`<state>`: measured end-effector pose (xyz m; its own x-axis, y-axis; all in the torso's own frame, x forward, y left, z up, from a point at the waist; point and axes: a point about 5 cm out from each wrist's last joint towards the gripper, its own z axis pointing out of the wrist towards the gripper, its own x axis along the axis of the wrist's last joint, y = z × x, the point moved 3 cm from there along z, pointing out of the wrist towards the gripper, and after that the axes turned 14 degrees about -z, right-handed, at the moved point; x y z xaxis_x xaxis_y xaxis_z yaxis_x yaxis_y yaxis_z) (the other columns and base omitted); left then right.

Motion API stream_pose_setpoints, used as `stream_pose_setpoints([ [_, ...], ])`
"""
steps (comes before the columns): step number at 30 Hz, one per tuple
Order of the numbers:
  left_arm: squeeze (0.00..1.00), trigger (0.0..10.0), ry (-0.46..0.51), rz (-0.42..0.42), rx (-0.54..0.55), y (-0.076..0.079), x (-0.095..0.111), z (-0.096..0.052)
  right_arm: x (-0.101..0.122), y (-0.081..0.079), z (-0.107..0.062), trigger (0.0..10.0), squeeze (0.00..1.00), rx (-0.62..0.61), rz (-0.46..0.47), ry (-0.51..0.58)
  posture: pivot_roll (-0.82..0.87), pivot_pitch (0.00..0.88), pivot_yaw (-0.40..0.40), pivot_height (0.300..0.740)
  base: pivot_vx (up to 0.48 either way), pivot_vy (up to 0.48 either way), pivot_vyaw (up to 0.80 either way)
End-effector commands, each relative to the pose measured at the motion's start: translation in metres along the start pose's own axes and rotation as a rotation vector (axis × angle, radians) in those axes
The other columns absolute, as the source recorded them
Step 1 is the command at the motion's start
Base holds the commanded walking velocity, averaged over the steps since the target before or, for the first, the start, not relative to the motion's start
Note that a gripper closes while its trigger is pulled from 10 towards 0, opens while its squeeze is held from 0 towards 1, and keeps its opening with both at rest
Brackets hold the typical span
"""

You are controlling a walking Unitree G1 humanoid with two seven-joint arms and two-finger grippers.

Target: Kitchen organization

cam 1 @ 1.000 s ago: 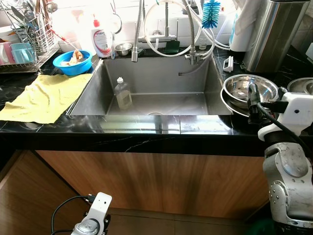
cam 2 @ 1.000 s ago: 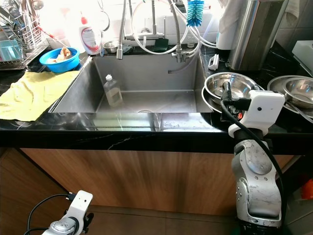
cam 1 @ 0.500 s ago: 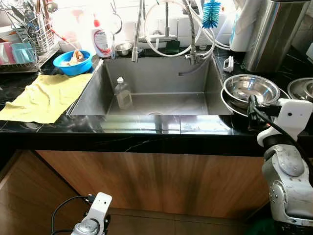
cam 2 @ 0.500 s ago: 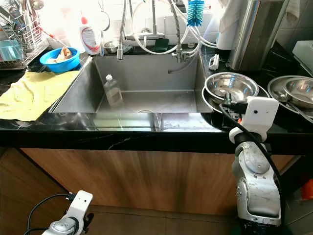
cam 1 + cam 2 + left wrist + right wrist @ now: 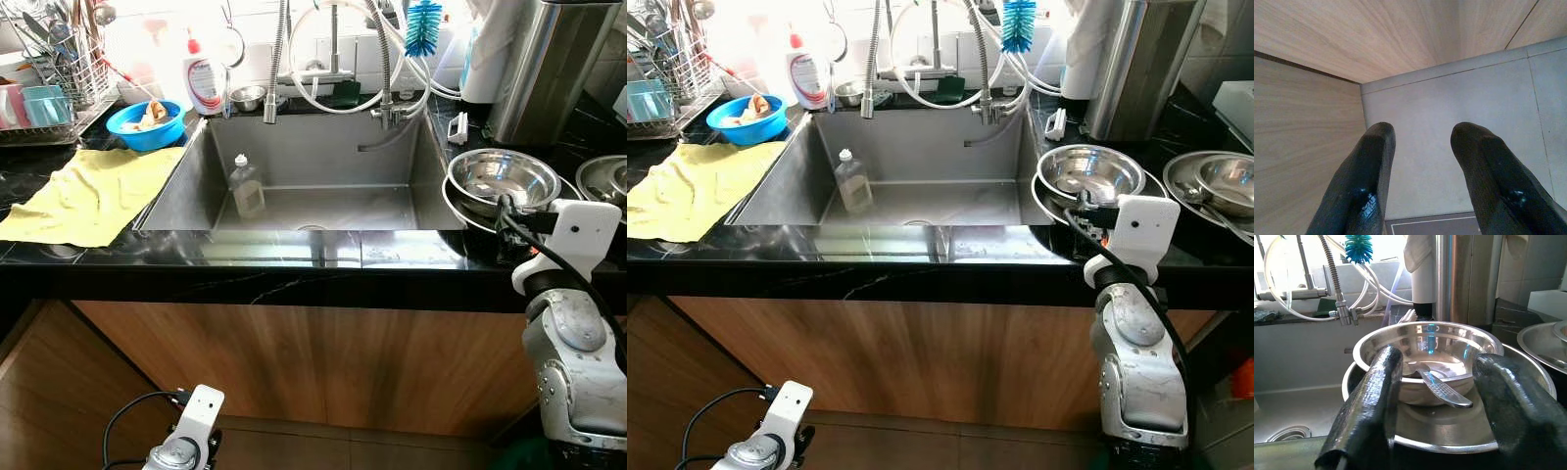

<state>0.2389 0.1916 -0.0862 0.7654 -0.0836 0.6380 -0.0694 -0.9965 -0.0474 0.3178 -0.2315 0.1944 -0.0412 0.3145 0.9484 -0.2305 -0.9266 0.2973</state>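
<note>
Steel bowls are stacked on the black counter just right of the sink (image 5: pixel 313 186): a smaller bowl (image 5: pixel 1426 352) is nested in a wider bowl (image 5: pixel 1449 428), and a spoon (image 5: pixel 1442 389) is laid inside the smaller one. The right gripper (image 5: pixel 1442 404) is held just before the stack with its jaws spread wide, the near rim of the bowls lying straight ahead of them and the spoon centred between them but further in. The spoon's long axis is seen to run from the bowl's middle out towards the jaws and slightly towards the right finger, its flat handle end pointing at the gripper and resting on the rim, so that it lies tilted. Should the jaws be driven forward at this height, the rim of the smaller bowl could be struck and the stack pushed back along the slick counter; a glancing touch on the handle could tip the spoon out. A thin, shiny handle is judged likely to slip from a loose pinch. The left gripper (image 5: pixel 1420 161) is hung idle near the floor beside the wooden cabinet (image 5: pixel 294 362), its jaws parted and nothing held
</note>
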Motion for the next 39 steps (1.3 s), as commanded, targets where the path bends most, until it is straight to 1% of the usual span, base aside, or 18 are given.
stream_pose_setpoints([
  [1,0.0,10.0,-0.025,0.017,0.015,-0.007,-0.005,-0.001,0.0,-0.005,0.002,0.0,0.0,0.011,-0.004,-0.011,-0.14,0.0,0.095,0.74,0.0,0.0,0.0],
  [9,0.0,10.0,-0.027,0.016,0.015,-0.007,-0.005,-0.001,-0.002,-0.005,0.002,0.0,0.0,0.008,-0.003,-0.019,-0.14,0.0,0.095,0.74,0.0,0.0,0.0],
  [12,0.0,10.0,-0.027,0.015,0.014,-0.007,-0.006,-0.001,-0.002,-0.004,0.003,0.2,0.0,0.007,-0.003,-0.021,-0.14,0.0,0.095,0.74,0.0,0.0,0.0],
  [16,0.0,10.0,-0.026,0.014,0.014,-0.006,-0.005,-0.001,-0.001,-0.004,0.003,0.2,0.0,0.004,-0.002,-0.019,-0.14,0.0,0.095,0.74,0.0,0.0,0.0],
  [18,0.0,10.0,-0.025,0.015,0.015,-0.006,-0.005,-0.001,0.0,-0.004,0.003,0.0,0.0,0.005,-0.001,-0.016,-0.14,0.0,0.095,0.74,0.0,0.0,0.0],
  [24,0.0,10.0,-0.024,0.013,0.017,-0.007,-0.005,-0.001,0.003,-0.005,0.004,0.0,0.0,0.007,0.007,-0.002,-0.14,0.0,0.095,0.74,0.0,0.0,0.0],
  [34,0.0,10.0,-0.021,0.012,0.017,-0.006,-0.003,-0.001,0.012,-0.003,0.007,0.0,0.0,-0.001,0.01,0.026,-0.14,0.0,0.097,0.74,0.0,0.0,0.0],
  [35,0.0,10.0,-0.02,0.012,0.017,-0.006,-0.003,-0.001,0.015,-0.003,0.007,0.3,0.0,-0.001,0.015,0.038,-0.14,0.0,0.098,0.74,0.0,0.0,0.0],
  [37,0.0,10.0,-0.02,0.012,0.017,-0.007,-0.003,-0.001,0.021,-0.003,0.008,4.8,0.0,-0.005,0.017,0.066,-0.14,0.0,0.098,0.74,0.0,0.0,0.0],
  [38,0.0,10.0,-0.02,0.012,0.017,-0.007,-0.003,-0.001,0.025,-0.003,0.008,10.0,0.0,-0.008,0.019,0.083,-0.14,0.0,0.098,0.74,0.0,0.0,0.0],
  [39,0.0,10.0,-0.02,0.012,0.018,-0.007,-0.003,-0.001,0.029,-0.003,0.008,10.0,0.0,-0.01,0.021,0.1,-0.14,0.0,0.098,0.74,0.0,0.0,0.0],
])
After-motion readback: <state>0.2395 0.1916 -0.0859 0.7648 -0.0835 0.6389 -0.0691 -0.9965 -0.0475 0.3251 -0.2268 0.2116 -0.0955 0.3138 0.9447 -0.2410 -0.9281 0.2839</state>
